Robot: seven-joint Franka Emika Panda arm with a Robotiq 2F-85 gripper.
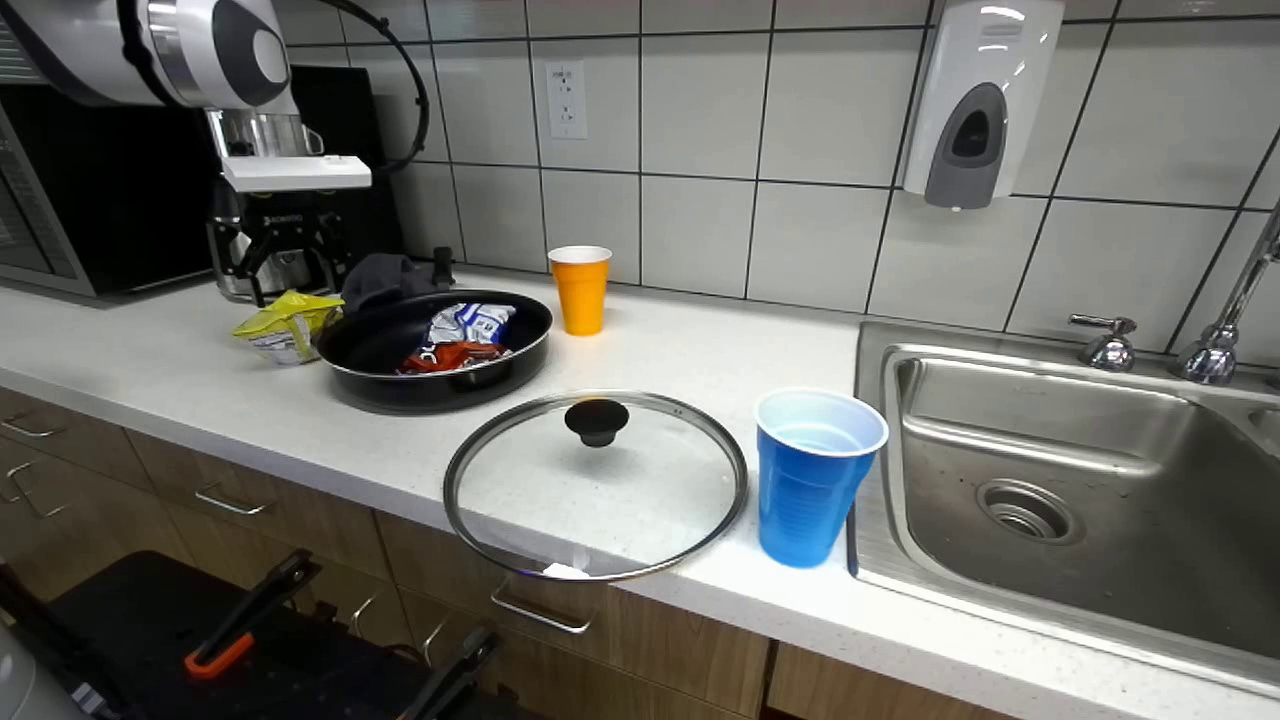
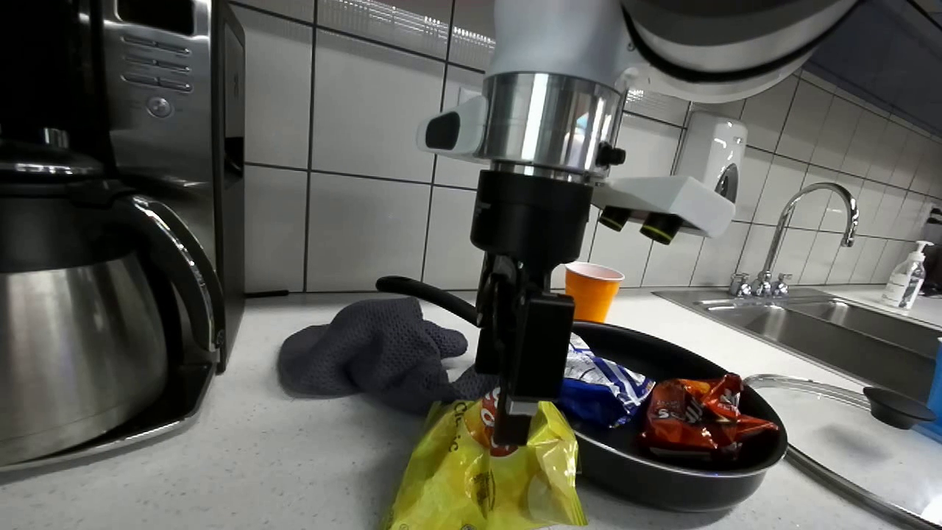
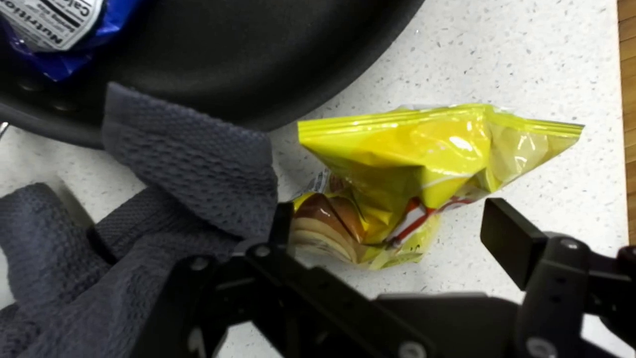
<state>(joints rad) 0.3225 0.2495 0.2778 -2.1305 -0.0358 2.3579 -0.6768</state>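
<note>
Black at the gripper [image 3: 390,228]: hangs pointing down, spread wide, with the yellow chip bag [image 3: 427,174] in the gap between the fingers [image 3: 504,241] in the wrist view; touching or not, hard to say. Under the bag, speckled white counter [image 3: 497,54]. Just beside, crumpled dark grey towel [image 2: 368,346] and black frying pan [image 2: 647,482], with blue-and-white packet [image 2: 603,386] and red packet [image 2: 699,416] inside. Near the pan, orange cup [image 1: 582,295], upright. Farther along, clear glass lid [image 1: 600,500], knob up, then blue cup [image 1: 815,480] beside steel sink [image 1: 1150,550]. Past the towel, steel coffee maker [image 2: 158,140].
</note>
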